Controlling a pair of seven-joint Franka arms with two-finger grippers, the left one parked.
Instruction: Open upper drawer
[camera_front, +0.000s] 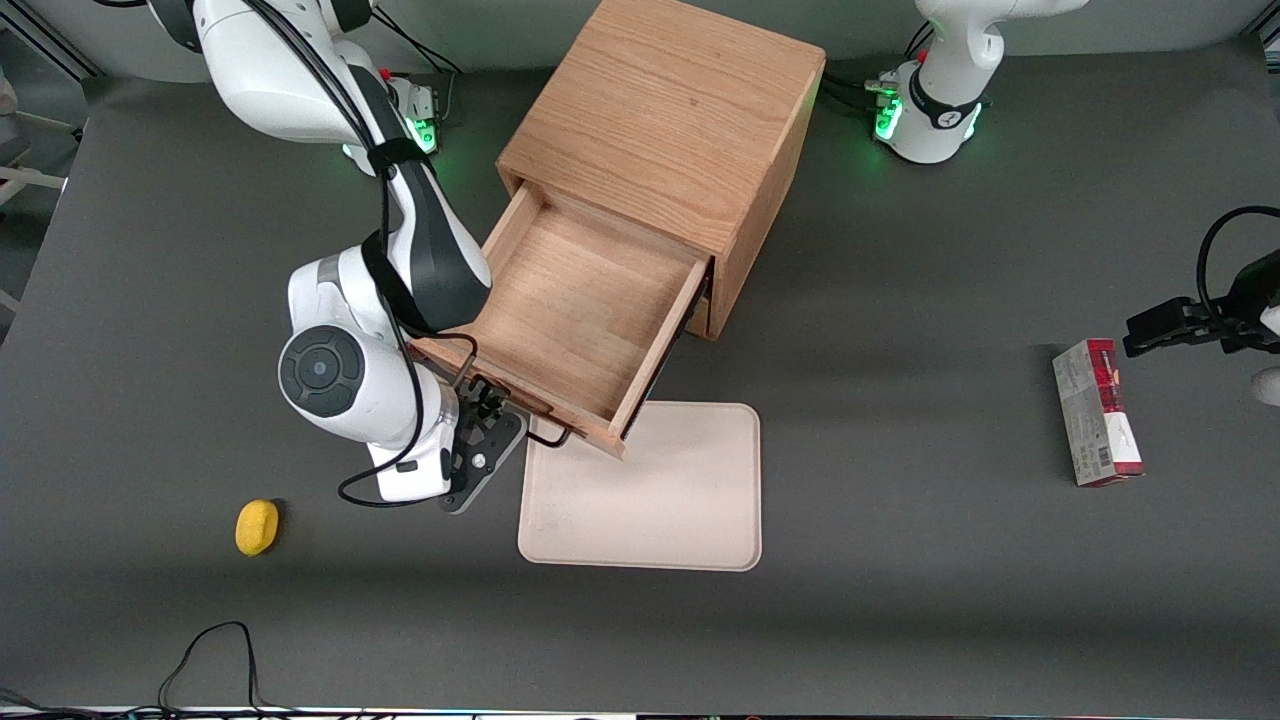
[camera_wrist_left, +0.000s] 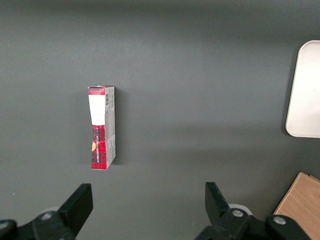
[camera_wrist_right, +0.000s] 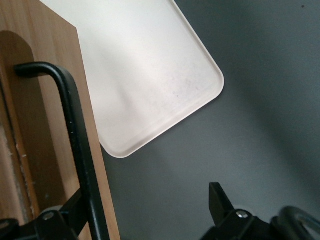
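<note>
1 gripper (camera_front: 490, 415) spread around upper drawer (camera_front: 580, 300) handle (camera_wrist_right: 80, 150).

Upper drawer (camera_front: 585, 300): rear portion concealed inside cabinet (camera_front: 670, 120); handle (camera_wrist_right: 75, 135) cut off by the wrist view's edge. Gripper (camera_front: 490, 425): fingertips masked by its own body. Tray (camera_front: 650, 490): one corner covered by the drawer. Lower drawer: unseen beneath.

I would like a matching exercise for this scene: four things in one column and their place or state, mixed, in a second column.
1. upper drawer
2. gripper
3. yellow object
4. red carton

a. toward the parked arm's end of the table
b. at the black wire handle
c. pulled out, nothing inside
d. on the table, nearer the front camera than the working arm

Pairs: 1-c, 2-b, 3-d, 4-a
</note>
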